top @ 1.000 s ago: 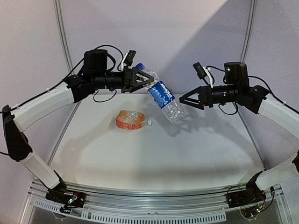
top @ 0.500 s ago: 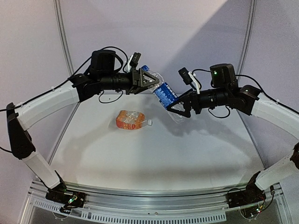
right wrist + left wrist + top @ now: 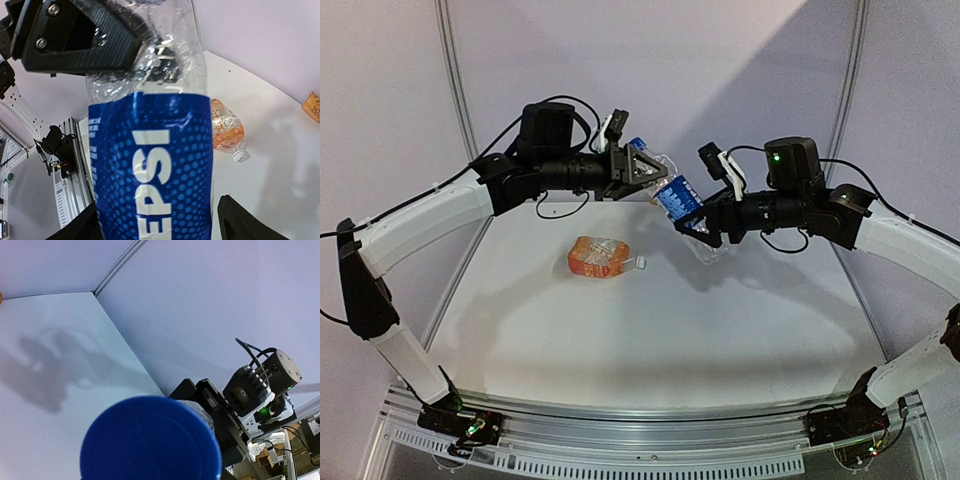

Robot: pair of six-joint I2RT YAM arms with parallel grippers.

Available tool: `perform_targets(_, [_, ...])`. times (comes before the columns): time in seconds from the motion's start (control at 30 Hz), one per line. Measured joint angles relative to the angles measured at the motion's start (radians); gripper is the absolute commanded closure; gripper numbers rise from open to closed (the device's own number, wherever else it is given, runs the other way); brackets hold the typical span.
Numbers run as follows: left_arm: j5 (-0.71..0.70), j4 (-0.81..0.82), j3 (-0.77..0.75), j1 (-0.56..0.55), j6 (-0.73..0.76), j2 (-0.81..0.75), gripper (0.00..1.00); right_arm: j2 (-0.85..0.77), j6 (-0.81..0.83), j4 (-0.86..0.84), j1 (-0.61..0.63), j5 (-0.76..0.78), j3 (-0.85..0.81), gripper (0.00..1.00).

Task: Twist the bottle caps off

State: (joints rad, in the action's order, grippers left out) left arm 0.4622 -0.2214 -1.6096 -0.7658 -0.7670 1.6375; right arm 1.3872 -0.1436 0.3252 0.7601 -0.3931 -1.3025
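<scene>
Bottles: I count two, the clear water bottle [image 3: 676,194] and the orange bottle [image 3: 598,256].
Caps: two, one dark blue cap [image 3: 150,440], one white cap [image 3: 641,262].
Pincers: two, my left pincer [image 3: 642,170] and right pincer [image 3: 692,222].
Arms: two, my left arm [image 3: 420,225] and right arm [image 3: 910,240].
Worktop [image 3: 650,330]: one.

- We find the mid-air span between the left gripper [image 3: 655,172] and the right gripper [image 3: 692,222] blocked by the tilted water bottle [image 3: 678,198] (fingers flank it at both ends).
- The left gripper crowds the dark blue cap [image 3: 150,440].
- The orange bottle [image 3: 600,257] lies on the table [image 3: 670,340], left of centre.
- The near half of the table is open for passage.
</scene>
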Motion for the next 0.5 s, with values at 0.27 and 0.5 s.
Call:
perform_targets(0.27, [-0.01, -0.01, 0.0, -0.002, 0.0, 0.001, 0.8, 0.0, 0.005, -0.002, 0.005, -0.002, 0.0, 0.52])
perform_targets(0.5, [-0.008, -0.01, 0.0, -0.002, -0.002, 0.001, 0.38, 0.0, -0.001, -0.004, 0.005, -0.006, 0.002, 0.63])
